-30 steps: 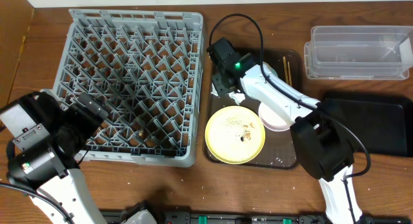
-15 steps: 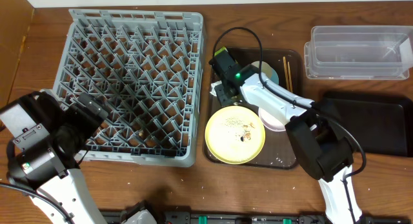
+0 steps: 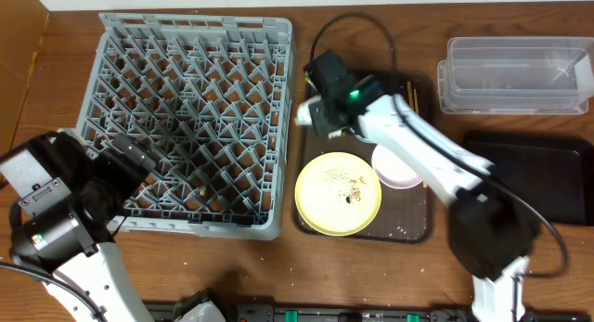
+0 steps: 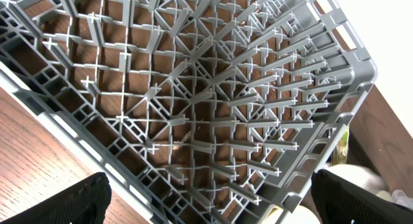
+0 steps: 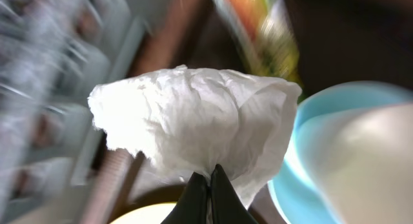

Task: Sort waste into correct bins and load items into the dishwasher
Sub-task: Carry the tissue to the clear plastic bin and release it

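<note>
Pinching the crumpled white napkin (image 5: 193,130) between fingertips closed tight together, the right gripper (image 5: 209,180) holds it over the left edge of the dark tray (image 3: 408,231). The light-blue saucer (image 5: 310,108) lies just to its right and the yellow plate (image 3: 338,193) nearby.

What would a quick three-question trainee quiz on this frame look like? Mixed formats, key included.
1. True or false: the right gripper is shut on the napkin.
2. What lies on the yellow plate? A) chopsticks B) food crumbs C) a cup
3. Short answer: does the dish rack hold any dishes?

Key: 1 true; 2 B; 3 no.
</note>
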Available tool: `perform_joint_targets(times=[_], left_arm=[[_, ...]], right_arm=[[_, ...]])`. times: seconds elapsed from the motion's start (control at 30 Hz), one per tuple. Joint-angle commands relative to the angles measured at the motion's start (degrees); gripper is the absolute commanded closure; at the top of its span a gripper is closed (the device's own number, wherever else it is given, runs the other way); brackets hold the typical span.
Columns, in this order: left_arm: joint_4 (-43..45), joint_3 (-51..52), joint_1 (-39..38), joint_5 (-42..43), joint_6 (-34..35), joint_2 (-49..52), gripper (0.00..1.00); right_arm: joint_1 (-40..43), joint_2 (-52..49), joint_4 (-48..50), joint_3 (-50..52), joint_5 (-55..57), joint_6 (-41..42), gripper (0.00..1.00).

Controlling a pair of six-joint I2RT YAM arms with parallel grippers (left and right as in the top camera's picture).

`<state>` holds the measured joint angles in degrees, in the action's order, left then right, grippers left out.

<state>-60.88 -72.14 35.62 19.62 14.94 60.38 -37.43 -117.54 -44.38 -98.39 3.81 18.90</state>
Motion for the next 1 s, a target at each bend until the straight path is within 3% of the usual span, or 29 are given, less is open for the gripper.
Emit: perform_joint_targets(times=[0.0,0.13,0.27,0.6,0.8,0.93,0.97], left_arm=[[0.07,-1.22,0.33,0.72,-0.74,-0.15,0.0],[0.07,-1.22,0.33,0.72,-0.74,-0.15,0.0],[0.07,-1.22,0.33,0.72,-0.74,-0.15,0.0],[0.07,-1.22,0.33,0.72,-0.74,-0.15,0.0],[0.07,-1.22,0.33,0.72,-0.74,-0.15,0.0],[0.07,-1.22,0.33,0.72,-0.74,-0.15,0.0],[0.07,-1.22,0.33,0.72,-0.74,-0.15,0.0]], right_arm=[[2.71,8.11,-0.24,-2.12,-1.55,3.39,0.99],[6.75,12.92,-0.44,-2.12,0.02,7.06,0.99],[20.37,16.31,-1.95,-2.12,2.38,11.1,0.99],[38.1,13.22,-4.57,-2.08,6.56,7.48,0.99],[43.65,9.84,0.2,-2.05,5.16,0.79,0.66],[44.65,8.74,0.04,-2.05,4.63,0.09,0.27],[44.65,8.76,-0.07,-2.05,4.04,0.09,0.22]])
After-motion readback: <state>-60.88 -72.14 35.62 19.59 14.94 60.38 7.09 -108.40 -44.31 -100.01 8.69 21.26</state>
